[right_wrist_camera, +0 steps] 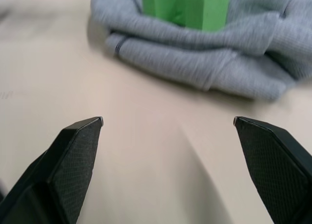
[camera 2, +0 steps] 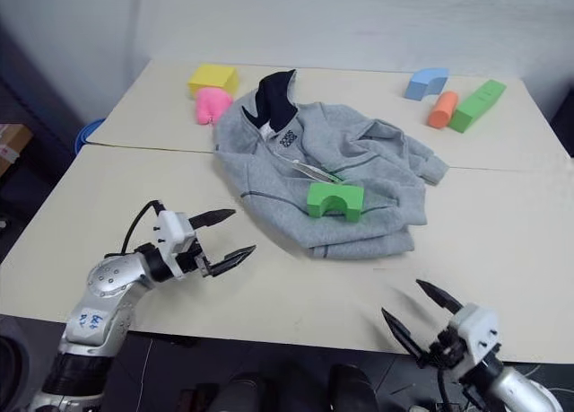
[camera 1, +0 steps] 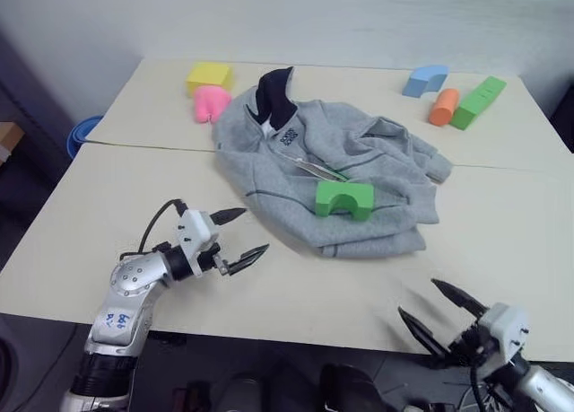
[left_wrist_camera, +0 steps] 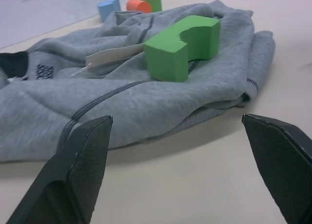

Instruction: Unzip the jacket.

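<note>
Pale beige worktop (camera 1: 502,241) stretches out in front of a light wall, with a seam running across it. Near its middle lies the jacket (camera 1: 305,156), light grey and rumpled, its dark navy collar (camera 1: 276,96) pointing toward the far edge and a white hang tag (camera 1: 312,169) lying on the chest; it looks zipped up, though the folds make that hard to confirm. A green arch block (camera 1: 344,199) rests on top of the jacket's lower part. Just beside the collar sit a pink block (camera 1: 211,103) and a yellow block (camera 1: 209,74). Toward the far right corner, well apart from the jacket, are a blue curved block (camera 1: 425,80), an orange cylinder (camera 1: 443,107) and a green bar (camera 1: 478,101). The left claw (camera 1: 237,240) hovers over the worktop near the jacket's hem, released and gripping nothing. The right claw (camera 1: 439,313) hangs at the near edge, likewise spread wide and empty.
</note>
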Controlling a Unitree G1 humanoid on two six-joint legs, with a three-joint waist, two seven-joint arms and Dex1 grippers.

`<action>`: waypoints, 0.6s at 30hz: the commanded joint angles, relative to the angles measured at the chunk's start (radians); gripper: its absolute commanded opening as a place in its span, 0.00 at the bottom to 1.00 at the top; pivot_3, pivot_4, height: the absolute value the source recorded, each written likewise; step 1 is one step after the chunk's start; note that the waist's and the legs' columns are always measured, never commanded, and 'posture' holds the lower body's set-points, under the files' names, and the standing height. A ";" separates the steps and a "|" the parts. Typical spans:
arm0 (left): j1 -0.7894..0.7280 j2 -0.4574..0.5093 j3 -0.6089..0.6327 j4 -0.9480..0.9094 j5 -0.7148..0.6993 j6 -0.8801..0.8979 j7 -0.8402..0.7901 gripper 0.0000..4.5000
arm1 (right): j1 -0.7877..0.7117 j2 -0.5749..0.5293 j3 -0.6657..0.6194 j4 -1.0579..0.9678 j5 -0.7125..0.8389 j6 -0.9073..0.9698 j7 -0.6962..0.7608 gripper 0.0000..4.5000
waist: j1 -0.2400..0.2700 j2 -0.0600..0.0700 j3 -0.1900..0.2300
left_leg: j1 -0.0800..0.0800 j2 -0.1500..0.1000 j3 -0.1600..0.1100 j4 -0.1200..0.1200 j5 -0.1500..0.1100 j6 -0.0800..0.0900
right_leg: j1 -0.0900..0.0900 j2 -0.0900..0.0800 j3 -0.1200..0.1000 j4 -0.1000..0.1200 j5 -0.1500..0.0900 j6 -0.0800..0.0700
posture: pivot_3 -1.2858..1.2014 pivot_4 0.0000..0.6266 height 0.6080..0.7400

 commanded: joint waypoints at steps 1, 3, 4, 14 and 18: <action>-0.017 0.024 -0.007 0.029 0.035 -0.039 -0.022 0.99 | 0.010 -0.011 -0.041 -0.013 -0.001 -0.048 0.004 1.00 | -0.004 0.000 0.000 | 0.000 0.001 0.001 0.000 0.000 0.000 | 0.000 0.000 0.001 0.000 0.000 0.000 | 0.52 0.24 1.00; -0.033 0.010 0.007 0.051 0.024 -0.058 -0.021 0.99 | 0.004 -0.013 -0.046 -0.007 0.000 -0.051 0.004 1.00 | -0.003 -0.001 0.001 | 0.001 0.001 0.002 0.000 0.001 -0.001 | -0.001 0.000 0.002 -0.002 0.000 0.001 | 0.52 0.24 1.00; -0.044 0.002 0.021 0.057 -0.004 -0.041 -0.025 0.99 | -0.001 -0.012 -0.047 -0.005 0.003 -0.050 0.003 1.00 | 0.001 -0.001 0.001 | 0.001 0.001 0.002 0.000 0.001 -0.002 | -0.001 0.000 0.003 -0.002 0.000 0.001 | 0.52 0.24 1.00; -0.110 0.071 0.100 0.035 -0.224 0.196 -0.145 0.99 | -0.082 -0.039 -0.080 -0.042 0.069 -0.003 -0.018 1.00 | 0.005 -0.001 0.001 | 0.001 0.000 0.001 0.000 0.001 -0.001 | -0.002 -0.001 0.003 -0.001 0.000 0.001 | 0.52 0.24 1.00; -0.146 0.060 0.111 -0.014 -0.300 0.265 -0.152 0.99 | -0.127 -0.098 -0.065 -0.058 0.069 0.035 0.015 1.00 | 0.006 -0.001 0.001 | 0.000 0.000 0.001 0.000 0.001 -0.001 | -0.002 -0.001 0.003 0.000 0.000 0.001 | 0.52 0.24 1.00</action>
